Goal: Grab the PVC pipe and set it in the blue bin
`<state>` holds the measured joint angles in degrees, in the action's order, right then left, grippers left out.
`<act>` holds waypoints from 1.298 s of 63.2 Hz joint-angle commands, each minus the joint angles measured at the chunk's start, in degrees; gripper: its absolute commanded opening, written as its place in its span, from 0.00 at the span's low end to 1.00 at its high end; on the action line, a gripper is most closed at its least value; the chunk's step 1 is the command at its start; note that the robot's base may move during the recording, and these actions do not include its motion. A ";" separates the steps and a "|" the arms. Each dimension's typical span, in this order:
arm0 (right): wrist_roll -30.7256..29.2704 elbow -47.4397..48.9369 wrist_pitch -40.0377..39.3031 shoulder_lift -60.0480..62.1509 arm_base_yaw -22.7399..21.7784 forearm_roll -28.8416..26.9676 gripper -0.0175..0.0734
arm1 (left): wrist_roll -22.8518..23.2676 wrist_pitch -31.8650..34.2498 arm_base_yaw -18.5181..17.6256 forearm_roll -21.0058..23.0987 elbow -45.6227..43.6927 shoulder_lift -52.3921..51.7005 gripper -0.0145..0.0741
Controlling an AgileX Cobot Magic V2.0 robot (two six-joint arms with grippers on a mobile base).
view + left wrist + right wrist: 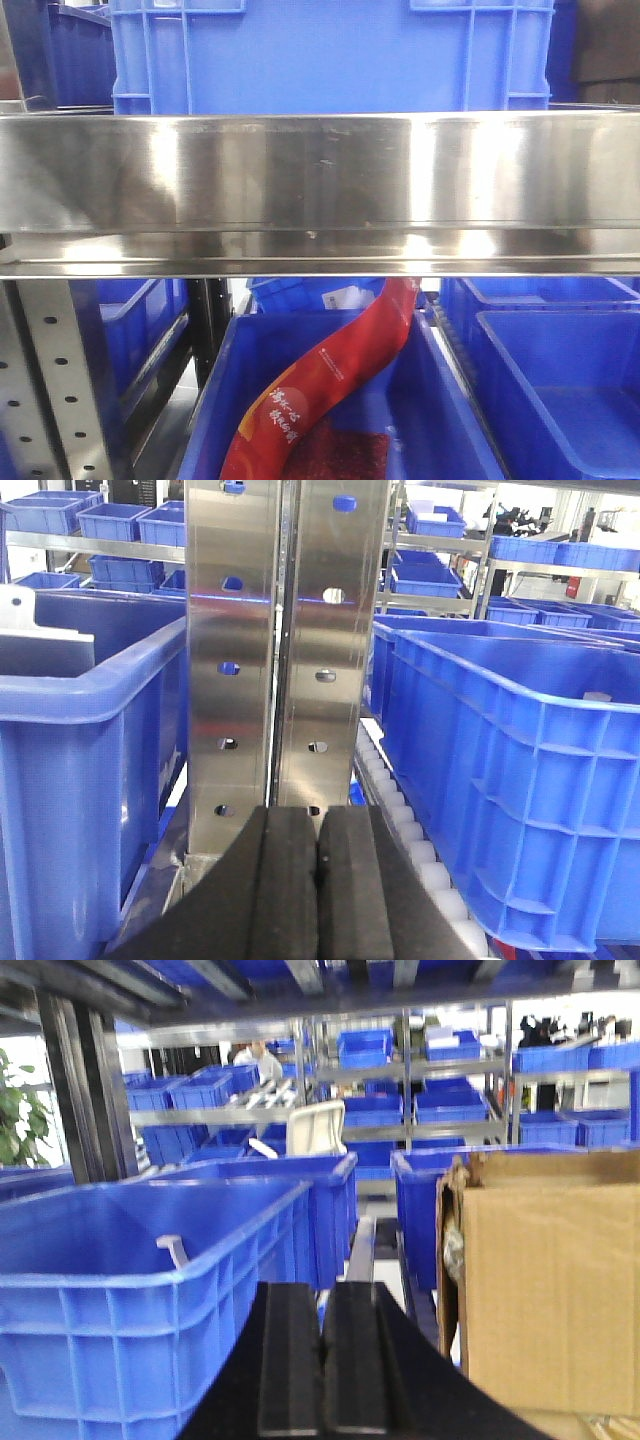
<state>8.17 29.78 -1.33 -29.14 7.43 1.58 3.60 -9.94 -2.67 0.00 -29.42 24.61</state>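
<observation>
A: Front cam status?
B: Steel shelf beam [320, 190] fills the middle, w/ a blue crate [330, 55] sitting on top at 12 o'clock. Below, at 6, an open blue bin [225, 400] holds a red printed bag [330, 385] lying diagonally, and another blue bin [560, 390] sits at 4 o'clock. No PVC pipe can be made out in that view.
A: Left gripper?
B: Left gripper [318, 875] is clenched, pads pressed together w/ nothing between them, at 6 o'clock of its wrist view. It faces a perforated steel upright [280, 650] at 12, blue bins at 9 [70, 730] and 3 [510, 780], white rollers [415, 855] running by the right one.
A: Right gripper?
B: Right gripper [322, 1365] is clenched too, empty. Blue bin [150, 1300] at 9 has a pale pipe-like stub [173, 1251] poking above its rim (too blurry to tell if PVC). Cardboard box [545, 1280] at 3.
</observation>
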 commanded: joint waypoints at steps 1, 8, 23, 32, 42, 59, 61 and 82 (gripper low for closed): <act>-0.28 -0.15 -0.47 0.87 -0.36 0.00 0.01 | -0.06 0.64 0.25 0.00 0.14 -0.35 0.04; -0.28 -0.15 -0.59 0.87 -0.36 0.00 0.01 | -0.06 0.64 0.25 0.00 0.14 -0.35 0.04; -0.28 -0.15 -0.59 0.87 -0.36 0.00 0.01 | -0.06 0.64 0.25 0.00 0.14 -0.35 0.04; -0.28 -0.15 -0.59 0.87 -0.36 0.00 0.01 | -0.06 0.64 0.25 0.00 0.14 -0.35 0.04; -0.28 -0.79 0.77 1.14 -0.36 0.62 0.01 | -0.06 0.64 0.25 0.00 0.14 -0.35 0.04; -9.27 -14.66 -1.70 11.96 -0.36 -3.43 0.01 | -0.06 0.64 0.25 0.00 0.14 -0.35 0.04; -9.27 -17.00 -1.70 13.83 -0.36 -3.43 0.01 | -0.06 0.64 0.25 0.00 0.14 -0.35 0.04; -9.27 -29.78 -1.70 24.91 -0.36 -3.97 0.01 | -0.06 0.64 0.25 0.00 0.14 -0.35 0.04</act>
<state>-0.68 0.30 -1.37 -5.89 7.43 -1.87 3.60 -9.94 -2.67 0.00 -29.42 24.61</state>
